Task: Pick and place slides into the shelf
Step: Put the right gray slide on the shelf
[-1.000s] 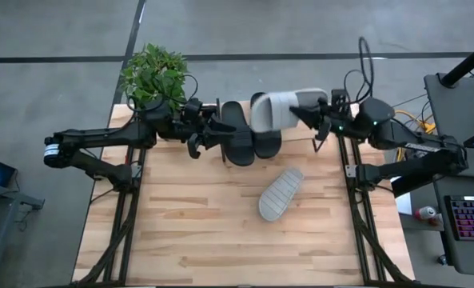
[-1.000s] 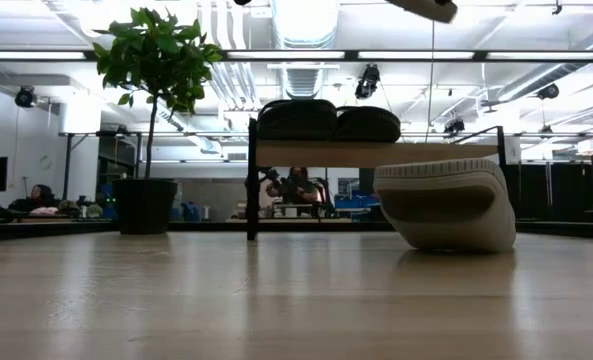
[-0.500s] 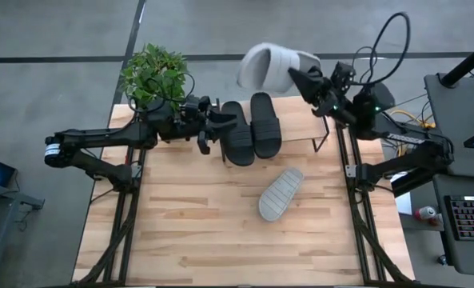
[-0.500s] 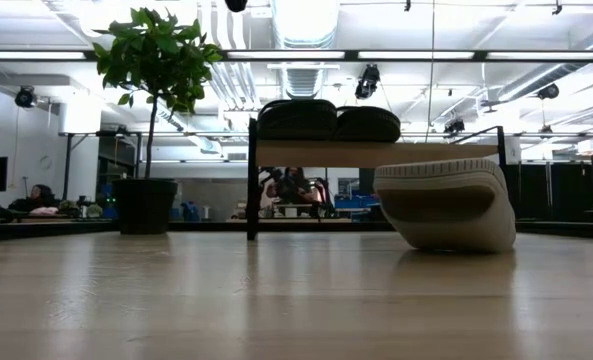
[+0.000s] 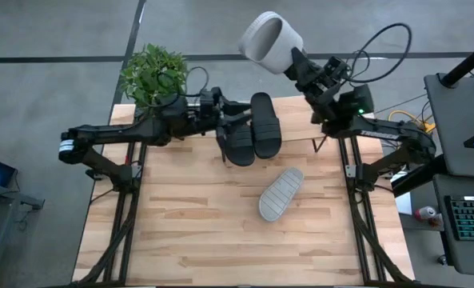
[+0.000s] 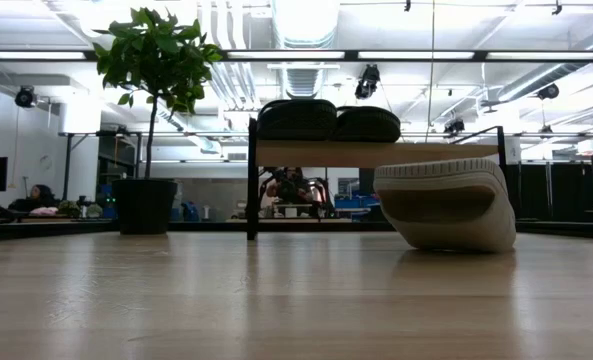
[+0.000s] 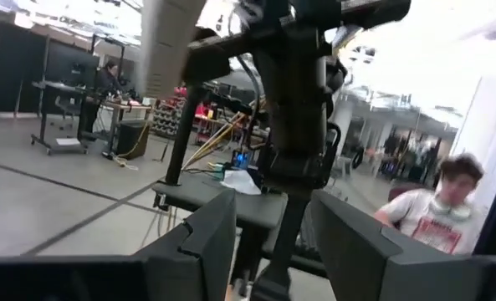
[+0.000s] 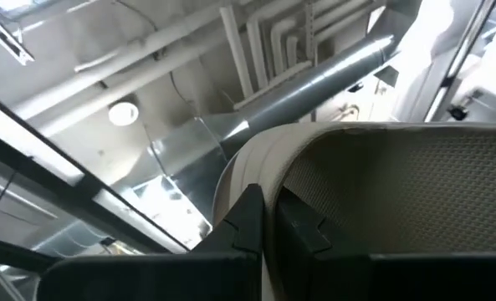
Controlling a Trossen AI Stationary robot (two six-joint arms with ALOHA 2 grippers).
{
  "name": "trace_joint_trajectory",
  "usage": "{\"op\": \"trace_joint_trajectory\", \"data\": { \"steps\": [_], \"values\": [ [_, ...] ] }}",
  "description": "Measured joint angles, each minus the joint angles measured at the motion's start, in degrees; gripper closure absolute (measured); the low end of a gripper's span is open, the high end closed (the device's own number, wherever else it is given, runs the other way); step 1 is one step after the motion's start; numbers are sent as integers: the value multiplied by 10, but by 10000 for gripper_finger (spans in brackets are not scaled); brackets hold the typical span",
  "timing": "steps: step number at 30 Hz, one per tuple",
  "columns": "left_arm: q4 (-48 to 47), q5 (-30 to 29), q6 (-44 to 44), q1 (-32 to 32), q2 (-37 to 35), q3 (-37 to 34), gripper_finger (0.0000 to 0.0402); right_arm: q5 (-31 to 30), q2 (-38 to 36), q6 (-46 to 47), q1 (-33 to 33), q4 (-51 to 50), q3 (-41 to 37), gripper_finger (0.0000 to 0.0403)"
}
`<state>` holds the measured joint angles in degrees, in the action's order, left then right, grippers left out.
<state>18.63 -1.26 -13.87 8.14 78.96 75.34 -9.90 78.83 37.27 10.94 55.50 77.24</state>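
The left tool (image 5: 223,120) sat at the shelf's (image 5: 300,110) nine o'clock end beside the black pair (image 5: 252,132), fingers (image 7: 206,238) parted about halfway and empty. Those two slides lay on the shelf at the surface's (image 5: 181,216) twelve o'clock edge. At about five o'clock from them, a grey slide (image 5: 280,193) lay sole-up on the surface. The right tool (image 5: 296,66) was shut on the other grey slide (image 5: 270,38), raised high beyond the shelf's far edge at one o'clock. To place it well, I judge the arm should level the slide, sole down, then lower it onto the bare plank at the three o'clock side of the black pair. The high view alone showed both arms; the low view caught neither, but showed the plank's underside and the overturned slide's tread; the right wrist view showed the pinch on the strap.
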Motion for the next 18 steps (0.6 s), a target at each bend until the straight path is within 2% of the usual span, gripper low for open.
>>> {"op": "trace_joint_trajectory", "data": {
  "steps": [9,15,18],
  "values": [
    [-118,-61,109,-5,71,124,259,21,36,33,-3,6,56,394],
    [-110,-142,185,-5,85,155,259,24,34,29,-10,6,89,394],
    [-83,-158,212,-5,88,160,259,19,35,16,-15,5,104,394]
  ]
}}
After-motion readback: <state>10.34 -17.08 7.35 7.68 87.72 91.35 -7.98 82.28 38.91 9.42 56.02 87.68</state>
